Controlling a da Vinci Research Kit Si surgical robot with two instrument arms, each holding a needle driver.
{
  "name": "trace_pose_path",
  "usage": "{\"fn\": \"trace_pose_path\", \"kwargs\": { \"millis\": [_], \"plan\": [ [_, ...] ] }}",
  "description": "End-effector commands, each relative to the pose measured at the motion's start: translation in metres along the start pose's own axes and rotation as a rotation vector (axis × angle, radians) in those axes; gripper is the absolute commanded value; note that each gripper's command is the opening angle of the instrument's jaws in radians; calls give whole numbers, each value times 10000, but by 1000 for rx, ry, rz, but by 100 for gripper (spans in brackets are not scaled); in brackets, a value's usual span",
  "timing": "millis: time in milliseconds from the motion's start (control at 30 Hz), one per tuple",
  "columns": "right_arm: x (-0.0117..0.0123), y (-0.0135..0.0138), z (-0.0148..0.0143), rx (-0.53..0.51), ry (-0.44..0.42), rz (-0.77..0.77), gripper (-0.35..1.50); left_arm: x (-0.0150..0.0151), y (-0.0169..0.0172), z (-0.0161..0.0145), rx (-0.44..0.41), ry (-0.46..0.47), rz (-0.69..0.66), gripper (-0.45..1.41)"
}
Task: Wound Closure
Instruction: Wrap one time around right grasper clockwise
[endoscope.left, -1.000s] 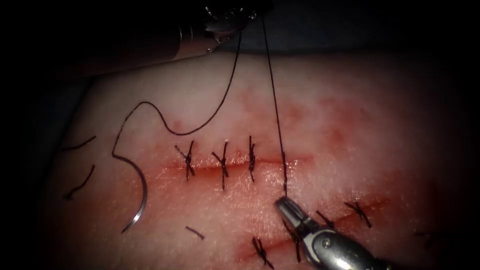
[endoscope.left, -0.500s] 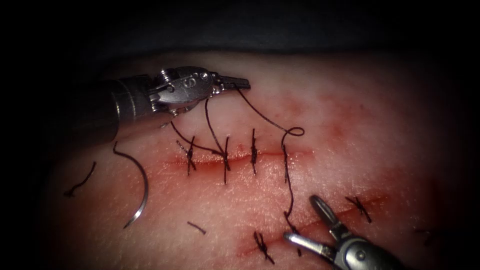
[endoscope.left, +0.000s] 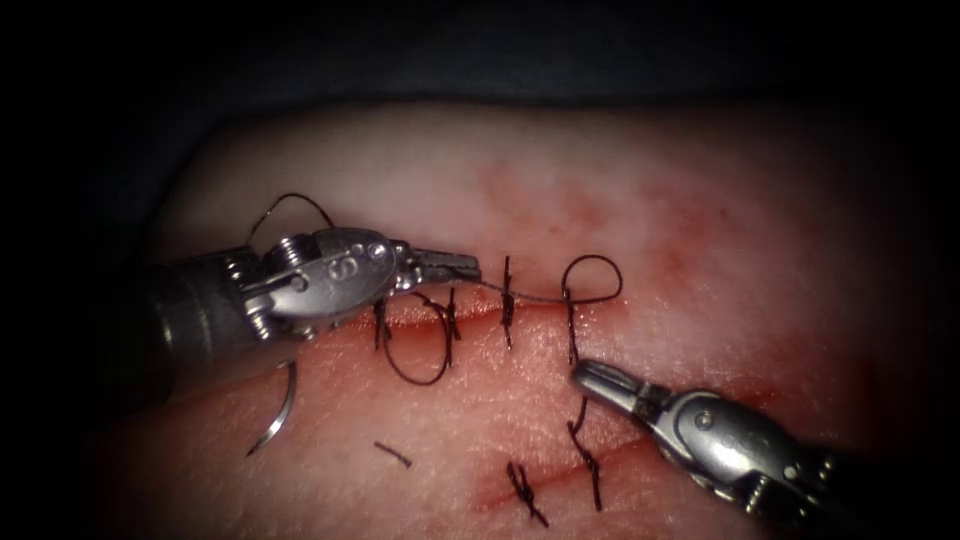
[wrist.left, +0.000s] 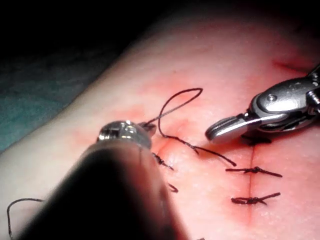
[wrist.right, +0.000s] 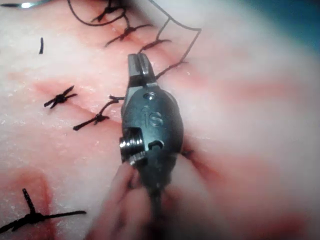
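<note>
Lowered beside the cut (endoscope.left: 520, 312), left tool (endoscope.left: 462, 266) grips looped thread (endoscope.left: 592, 278) while right tool (endoscope.left: 592, 374), now closed and empty, nears it mid-knot; needle (endoscope.left: 280, 415) lies free.

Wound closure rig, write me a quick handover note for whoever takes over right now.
Left tool: jaws shut on the thread, above the cut.
Right tool: jaws shut, nothing seen in them, just below the cut.
Needle: lying free on the tissue at lower left, not in it.
Done: three tied stitches across the cut.
Left: the fourth stitch, a loose loop, is not tied.
</note>
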Motion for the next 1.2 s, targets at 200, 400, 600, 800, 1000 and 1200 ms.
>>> {"fn": "trace_pose_path", "kwargs": {
  "millis": [200,400,600,800,1000,1200],
  "plan": [
    [14,31,45,63,101,-43,-35,-5,12,4,-40,27,-13,-45],
    [43,50,60,210,210,-12,-35,-21,27,22,-71,51,-23,-45],
    [55,59,69,421,295,118,-35,-31,28,51,-114,57,-36,-45],
    [64,63,73,541,322,188,-35,-42,22,73,-135,53,-37,-45],
    [80,74,80,900,214,145,-35,-35,-8,100,-168,43,-50,-45],
    [80,59,77,1064,17,12,-35,-30,-23,108,-179,25,-54,-45]
  ]
}}
